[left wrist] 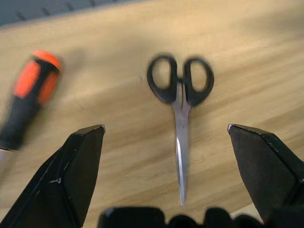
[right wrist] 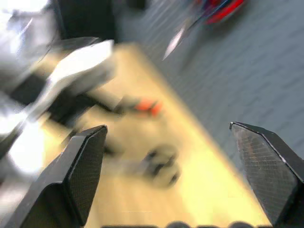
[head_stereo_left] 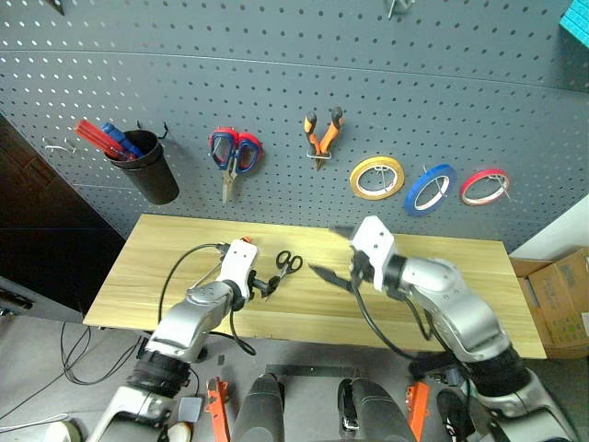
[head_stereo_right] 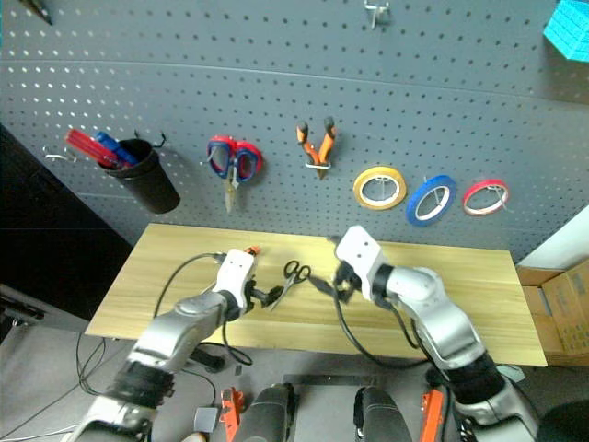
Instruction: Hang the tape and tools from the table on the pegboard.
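Black-handled scissors [head_stereo_left: 288, 262] lie flat on the pale wood table [head_stereo_left: 184, 235], blades toward me. My left gripper [left wrist: 166, 128] is open just short of the scissors [left wrist: 180, 95], which lie in line with the gap between its fingers. The orange-and-black screwdriver [left wrist: 28, 95] lies beside it on the table. My right gripper [head_stereo_left: 333, 253] hangs open and empty above the table, right of the scissors. The pliers [head_stereo_left: 322, 136] and the blue tape [head_stereo_left: 430, 189] hang on the pegboard [head_stereo_left: 276, 74].
Also on the board: a black cup [head_stereo_left: 147, 170] holding red and blue items, red-and-blue scissors [head_stereo_left: 235, 152], a yellow roll [head_stereo_left: 376, 177] and a red roll [head_stereo_left: 484, 186]. A cardboard box [head_stereo_left: 566, 299] stands past the table's right end.
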Controlling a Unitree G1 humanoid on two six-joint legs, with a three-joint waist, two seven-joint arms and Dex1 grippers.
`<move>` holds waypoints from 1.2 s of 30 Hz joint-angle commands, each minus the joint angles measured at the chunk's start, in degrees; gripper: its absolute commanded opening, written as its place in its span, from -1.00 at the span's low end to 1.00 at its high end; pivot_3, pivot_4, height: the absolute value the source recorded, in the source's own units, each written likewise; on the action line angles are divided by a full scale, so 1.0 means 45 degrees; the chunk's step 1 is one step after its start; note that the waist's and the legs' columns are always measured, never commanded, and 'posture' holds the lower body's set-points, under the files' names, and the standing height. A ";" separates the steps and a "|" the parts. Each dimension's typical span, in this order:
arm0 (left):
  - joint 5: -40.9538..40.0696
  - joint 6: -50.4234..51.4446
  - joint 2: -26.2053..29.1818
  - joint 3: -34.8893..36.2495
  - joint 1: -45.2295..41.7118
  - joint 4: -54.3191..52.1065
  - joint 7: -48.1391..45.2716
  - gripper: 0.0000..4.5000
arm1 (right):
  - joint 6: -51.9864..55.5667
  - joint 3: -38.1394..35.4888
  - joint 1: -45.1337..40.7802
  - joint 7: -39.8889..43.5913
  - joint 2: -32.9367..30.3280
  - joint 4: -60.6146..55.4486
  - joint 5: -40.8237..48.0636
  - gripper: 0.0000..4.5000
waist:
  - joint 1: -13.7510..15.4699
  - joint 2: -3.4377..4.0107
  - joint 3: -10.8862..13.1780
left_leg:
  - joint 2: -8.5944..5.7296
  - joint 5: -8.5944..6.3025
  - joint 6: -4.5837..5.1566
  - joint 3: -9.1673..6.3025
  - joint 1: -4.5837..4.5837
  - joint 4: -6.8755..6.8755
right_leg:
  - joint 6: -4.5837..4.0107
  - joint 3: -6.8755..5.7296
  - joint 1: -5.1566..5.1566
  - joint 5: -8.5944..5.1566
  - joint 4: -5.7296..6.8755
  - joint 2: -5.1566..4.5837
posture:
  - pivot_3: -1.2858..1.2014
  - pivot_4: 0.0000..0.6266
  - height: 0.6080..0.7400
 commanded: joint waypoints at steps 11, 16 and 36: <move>0.1982 0.0205 -0.1121 0.0130 -0.1968 0.3483 -0.0993 0.75 | -0.4026 0.1018 -0.0151 0.2961 -0.1944 0.0907 -0.1531 1.00 | -0.0448 0.0003 0.0570 | -0.0005 -0.0010 0.0026 -0.0002 -0.0010 -0.0008 | 0.0106 0.0025 -0.0002 0.0030 0.0004 0.0015 | 0.06 0.05 1.00; 0.2299 0.0871 -0.1071 0.0119 -0.1646 0.2900 -0.1327 -0.02 | -0.4459 0.0942 -0.0230 0.3036 -0.1844 0.1367 -0.1849 1.00 | -0.0538 0.0030 0.0674 | -0.0010 -0.0010 0.0025 0.0006 -0.0002 -0.0005 | 0.0085 0.0040 0.0000 0.0017 0.0006 0.0010 | 0.06 0.06 1.00; 0.2271 -0.0730 -0.0764 0.2671 0.1911 -0.4009 -0.0871 -0.95 | -0.2355 -0.1676 -0.0434 0.0896 0.1044 0.0152 0.1051 1.00 | -0.0659 0.0025 0.0789 | 0.0011 -0.0011 0.0015 -0.0008 -0.0021 -0.0031 | 0.0110 0.0027 -0.0028 0.0033 0.0004 0.0011 | 0.12 -0.27 1.00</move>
